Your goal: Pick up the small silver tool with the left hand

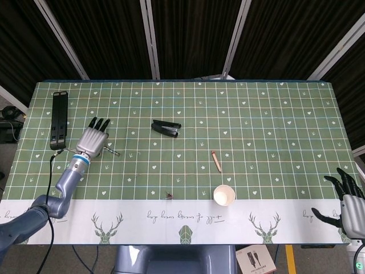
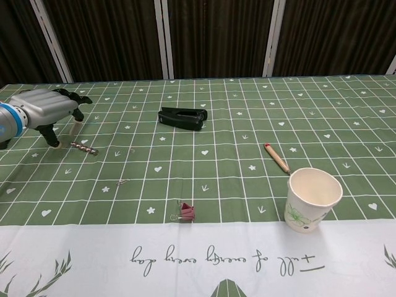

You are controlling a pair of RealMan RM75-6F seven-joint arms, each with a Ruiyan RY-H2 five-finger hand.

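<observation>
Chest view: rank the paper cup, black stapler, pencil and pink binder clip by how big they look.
1. paper cup, though it is nearest the camera
2. black stapler
3. pencil
4. pink binder clip
</observation>
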